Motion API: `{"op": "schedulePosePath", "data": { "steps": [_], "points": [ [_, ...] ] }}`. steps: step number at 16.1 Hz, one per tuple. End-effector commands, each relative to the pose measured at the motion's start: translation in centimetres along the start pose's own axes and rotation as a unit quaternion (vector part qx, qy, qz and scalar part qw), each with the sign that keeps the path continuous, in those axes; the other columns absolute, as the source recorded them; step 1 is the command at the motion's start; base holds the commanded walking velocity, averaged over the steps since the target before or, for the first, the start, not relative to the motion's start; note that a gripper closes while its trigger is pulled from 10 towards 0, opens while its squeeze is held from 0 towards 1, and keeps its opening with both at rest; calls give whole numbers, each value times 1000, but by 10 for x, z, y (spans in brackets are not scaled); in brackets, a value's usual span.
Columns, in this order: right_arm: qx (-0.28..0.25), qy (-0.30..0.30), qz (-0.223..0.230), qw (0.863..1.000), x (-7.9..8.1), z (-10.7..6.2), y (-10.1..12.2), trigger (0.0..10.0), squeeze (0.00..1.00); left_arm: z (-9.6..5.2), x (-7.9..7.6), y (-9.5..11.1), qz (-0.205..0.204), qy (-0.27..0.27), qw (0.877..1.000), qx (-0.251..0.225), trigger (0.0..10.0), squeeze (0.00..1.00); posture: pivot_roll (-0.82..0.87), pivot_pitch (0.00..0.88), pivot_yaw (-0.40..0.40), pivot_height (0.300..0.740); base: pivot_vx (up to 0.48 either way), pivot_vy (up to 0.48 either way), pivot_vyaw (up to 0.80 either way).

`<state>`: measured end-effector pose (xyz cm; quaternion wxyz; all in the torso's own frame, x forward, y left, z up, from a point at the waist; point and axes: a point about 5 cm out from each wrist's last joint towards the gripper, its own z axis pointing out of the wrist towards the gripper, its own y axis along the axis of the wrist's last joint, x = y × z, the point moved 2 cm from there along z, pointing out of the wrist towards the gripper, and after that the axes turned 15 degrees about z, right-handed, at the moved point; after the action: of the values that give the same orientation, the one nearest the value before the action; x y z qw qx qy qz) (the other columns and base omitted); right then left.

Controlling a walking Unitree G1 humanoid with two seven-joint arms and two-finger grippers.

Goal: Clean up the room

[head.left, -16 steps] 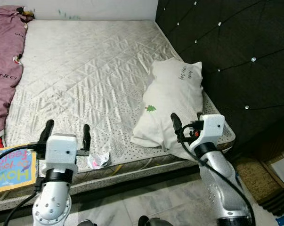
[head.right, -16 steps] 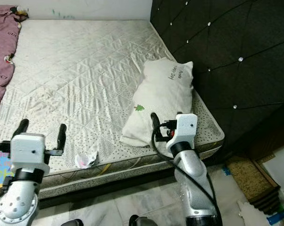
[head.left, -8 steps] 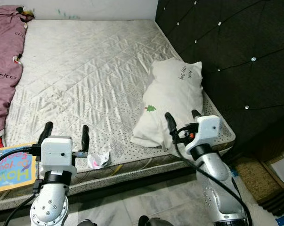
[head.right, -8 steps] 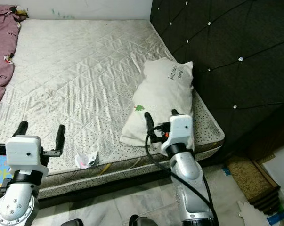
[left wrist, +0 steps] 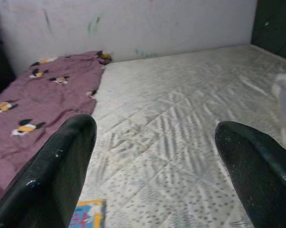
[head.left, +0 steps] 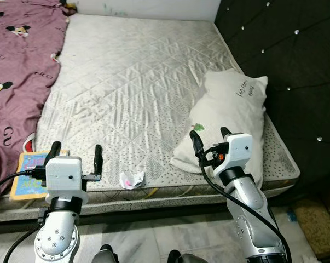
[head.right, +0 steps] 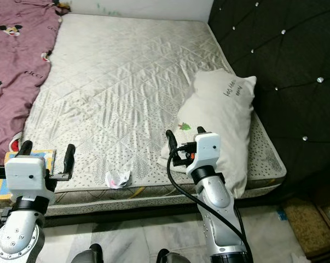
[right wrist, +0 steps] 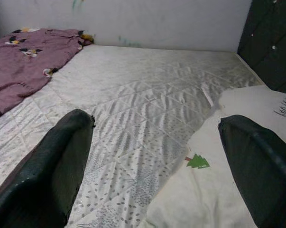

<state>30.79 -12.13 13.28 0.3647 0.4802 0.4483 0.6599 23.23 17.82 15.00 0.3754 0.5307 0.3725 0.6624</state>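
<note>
A bare, silver-white quilted mattress (head.left: 126, 87) lies before the robot, with a black tufted headboard (head.left: 285, 49) along its right side and a maroon cartoon-print blanket (head.left: 14, 71) spread over its left part. A white pillow with a small green tree print (head.left: 230, 118) lies on the right part of the mattress just beside the headboard, its long axis running from the near edge toward the far end, tilted slightly toward the headboard, and its near corner hangs over the near edge. A small crumpled white-and-pink wrapper (head.left: 132, 178) sits on the near edge of the mattress, between the two arms. A flat, colourful children's book (head.left: 32, 174) lies at the near left edge, touching the blanket's hem. The left gripper (head.left: 75, 155) is held over the near edge between book and wrapper, its two black fingers spread apart and holding nothing. The right gripper (head.left: 209, 139) hovers above the pillow's near end, fingers likewise parted and empty.
</note>
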Motion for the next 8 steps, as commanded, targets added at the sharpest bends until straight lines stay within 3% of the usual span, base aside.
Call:
{"op": "schedulePosePath", "data": {
  "steps": [1, 8],
  "points": [
    [2, -6, 2, 1000, -5, -2, -1, 10000, 0, -1, -3, -5, -4, -10, 1000, 13, 10000, 0, 55, 191, -121, 740, 0, 262, 0],
    [14, -12, -15, 1000, -7, -1, -5, 10000, 0, 0, -3, -6, -16, -10, 1000, 19, 10000, 0, 50, 197, -125, 740, 0, 480, 0]
  ]
}}
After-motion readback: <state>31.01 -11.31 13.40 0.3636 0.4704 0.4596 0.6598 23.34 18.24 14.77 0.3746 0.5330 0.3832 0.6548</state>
